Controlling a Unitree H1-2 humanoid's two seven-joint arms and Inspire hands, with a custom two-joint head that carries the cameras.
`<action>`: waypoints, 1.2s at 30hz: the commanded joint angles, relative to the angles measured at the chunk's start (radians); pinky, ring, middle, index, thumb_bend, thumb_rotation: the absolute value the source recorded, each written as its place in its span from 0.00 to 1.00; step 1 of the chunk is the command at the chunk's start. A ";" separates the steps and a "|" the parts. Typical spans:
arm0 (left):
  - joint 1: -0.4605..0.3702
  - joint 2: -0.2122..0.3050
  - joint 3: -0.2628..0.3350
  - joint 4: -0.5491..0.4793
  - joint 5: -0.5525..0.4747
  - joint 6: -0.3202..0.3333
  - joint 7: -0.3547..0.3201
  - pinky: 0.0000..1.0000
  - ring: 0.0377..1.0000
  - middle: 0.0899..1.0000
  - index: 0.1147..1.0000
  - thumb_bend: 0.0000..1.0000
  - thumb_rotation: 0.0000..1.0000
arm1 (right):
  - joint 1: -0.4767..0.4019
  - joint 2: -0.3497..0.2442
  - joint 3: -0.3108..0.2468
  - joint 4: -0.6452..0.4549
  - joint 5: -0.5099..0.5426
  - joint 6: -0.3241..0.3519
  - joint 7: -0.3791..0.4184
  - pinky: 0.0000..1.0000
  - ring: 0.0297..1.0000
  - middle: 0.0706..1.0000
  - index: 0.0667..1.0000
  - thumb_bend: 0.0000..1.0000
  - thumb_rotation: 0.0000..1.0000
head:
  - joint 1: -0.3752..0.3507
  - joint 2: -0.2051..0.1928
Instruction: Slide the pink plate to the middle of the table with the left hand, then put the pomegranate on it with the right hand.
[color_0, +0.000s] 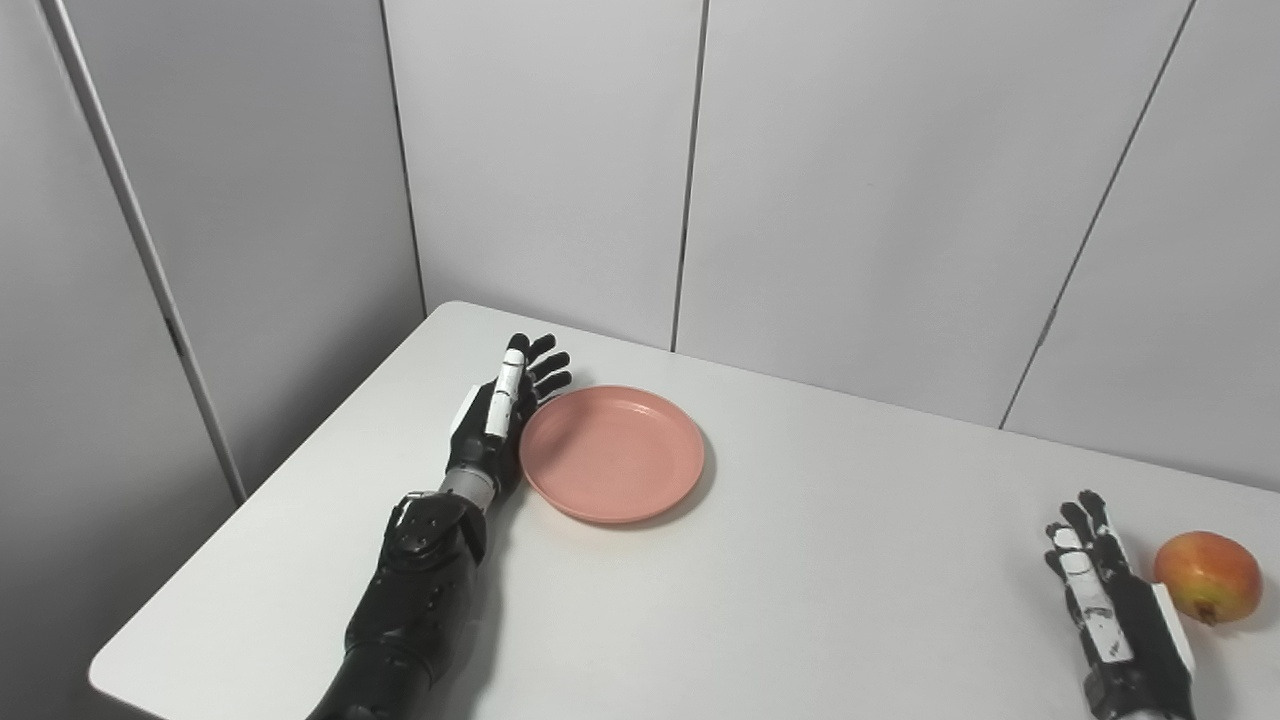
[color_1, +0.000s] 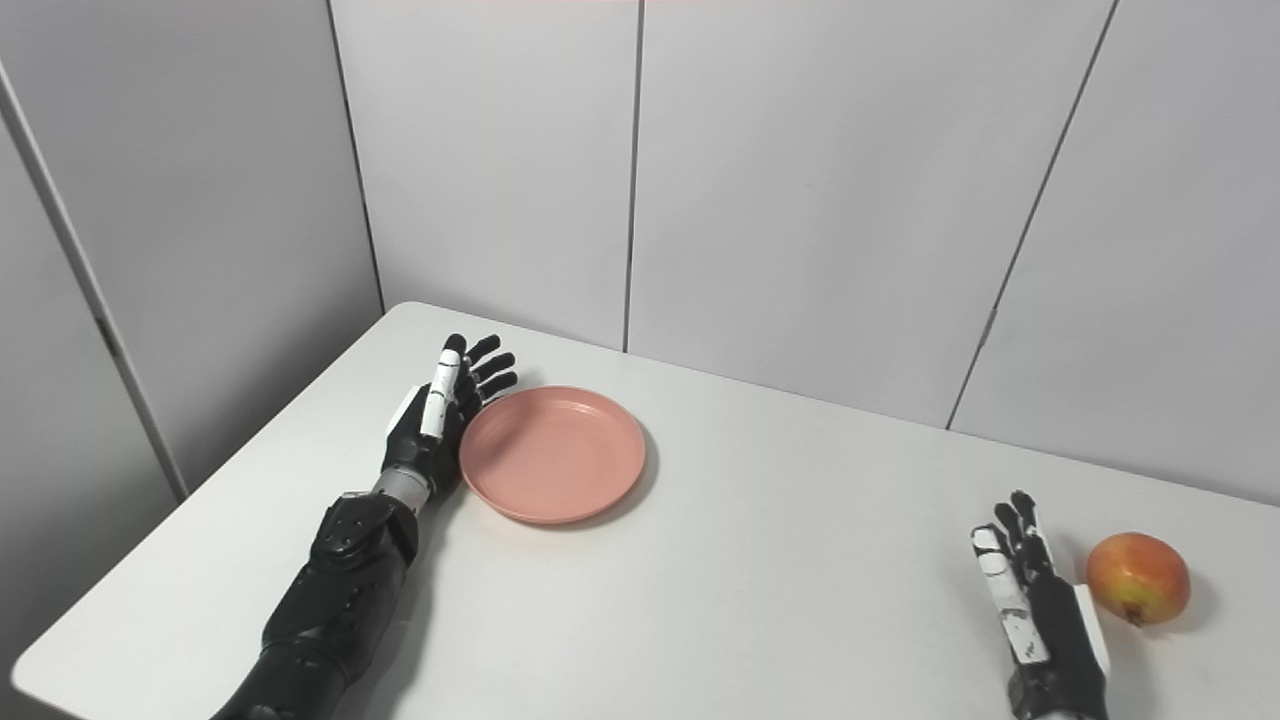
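Left hand (color_0: 497, 425): fingers spread, holding nothing, edge-on against plate (color_0: 612, 453) rim.
Plate: left of surface (color_0: 800, 560) centre; slide unfinished.
Right hand (color_0: 1105, 600): open, empty, beside pomegranate (color_0: 1207, 576).
Pomegranate: right edge, not yet placed.

- A bare test or lab space rather than a home.
- Plain grey wall panels (color_0: 850, 200) with thin seams enclose a corner.
- One white table (color_0: 800, 600) stands against them.

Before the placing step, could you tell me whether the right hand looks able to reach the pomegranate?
Probably yes: the right hand rests open just beside the pomegranate, with only bare table between them.
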 joint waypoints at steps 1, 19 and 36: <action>-0.024 -0.006 -0.009 -0.034 0.010 0.013 0.005 0.86 0.88 0.87 0.86 0.61 1.00 | -0.030 -0.003 -0.002 -0.035 0.001 -0.043 -0.002 0.96 0.94 0.97 0.99 0.49 0.77 | -0.001 0.002; 0.002 -0.110 -0.018 -0.151 0.007 0.122 0.040 0.87 0.87 0.86 0.85 0.61 1.00 | -0.031 0.001 0.007 -0.030 -0.033 -0.033 -0.017 0.97 0.95 0.96 0.98 0.52 0.78 | -0.044 0.015; 0.050 -0.169 -0.089 -0.212 0.072 0.114 0.054 0.88 0.89 0.87 0.87 0.62 1.00 | -0.031 0.016 0.006 -0.041 -0.020 -0.012 -0.020 0.98 0.96 0.97 0.98 0.54 0.78 | -0.099 0.036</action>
